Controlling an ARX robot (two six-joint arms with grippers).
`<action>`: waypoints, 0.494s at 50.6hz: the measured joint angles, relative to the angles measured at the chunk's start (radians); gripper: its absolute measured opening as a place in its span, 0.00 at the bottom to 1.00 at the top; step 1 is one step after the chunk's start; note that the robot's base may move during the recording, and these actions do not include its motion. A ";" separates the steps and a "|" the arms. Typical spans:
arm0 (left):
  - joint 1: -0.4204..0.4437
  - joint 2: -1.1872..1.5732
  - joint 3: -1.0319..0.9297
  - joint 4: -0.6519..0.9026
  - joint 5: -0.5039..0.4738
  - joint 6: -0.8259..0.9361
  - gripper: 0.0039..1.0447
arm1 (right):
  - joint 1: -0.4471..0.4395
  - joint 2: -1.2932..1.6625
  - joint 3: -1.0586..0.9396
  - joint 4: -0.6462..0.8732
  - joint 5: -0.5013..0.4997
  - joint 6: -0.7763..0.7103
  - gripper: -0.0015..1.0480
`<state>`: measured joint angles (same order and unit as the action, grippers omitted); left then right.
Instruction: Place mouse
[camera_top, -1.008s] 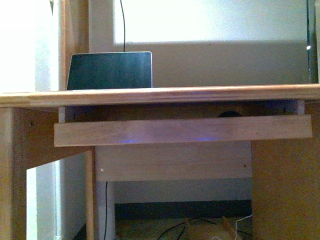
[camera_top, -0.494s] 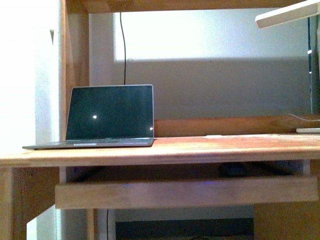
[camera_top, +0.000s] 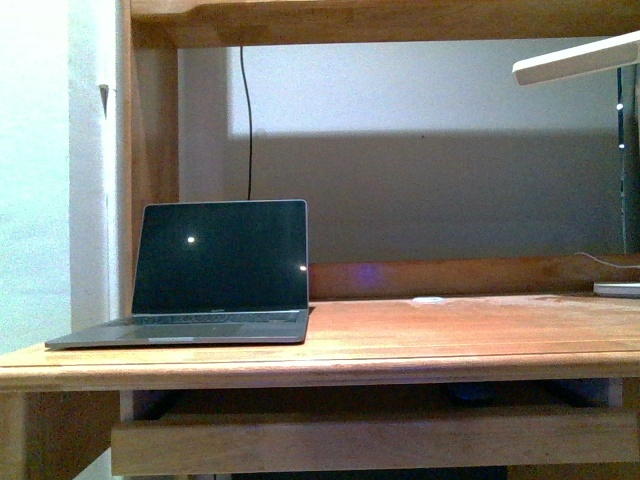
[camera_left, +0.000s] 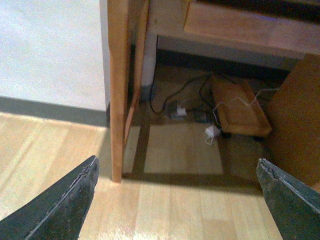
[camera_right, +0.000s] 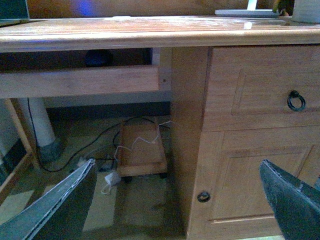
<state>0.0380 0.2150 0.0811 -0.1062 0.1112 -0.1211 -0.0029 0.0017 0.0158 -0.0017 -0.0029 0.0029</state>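
Under desktop (camera_right: 150, 37), behind tray front (camera_right: 75, 81), mouse (camera_right: 97, 58), axis unclear

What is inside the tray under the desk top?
A dark rounded shape, likely the mouse, shows above the tray's front board. The board hides its lower part and the tray floor.

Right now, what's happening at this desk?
Nothing is being handled. Both arms are low in front of the desk. The left tool and the right tool are open and empty. A dark domed shape, likely the mouse, sits on the pull-out tray under the desktop, apart from both tools. An open laptop with a dark screen stands on the desk.
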 joint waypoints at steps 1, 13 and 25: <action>0.014 0.045 0.005 0.024 0.022 0.000 0.93 | 0.000 0.000 0.000 0.000 0.000 0.000 0.93; 0.196 0.734 0.204 0.569 0.148 0.269 0.93 | 0.000 0.000 0.000 0.000 0.000 0.000 0.93; 0.131 1.277 0.436 1.057 0.155 0.824 0.93 | 0.000 0.000 0.000 0.000 0.000 0.000 0.93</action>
<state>0.1688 1.4918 0.5167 0.9508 0.2661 0.7032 -0.0029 0.0017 0.0158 -0.0017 -0.0032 0.0029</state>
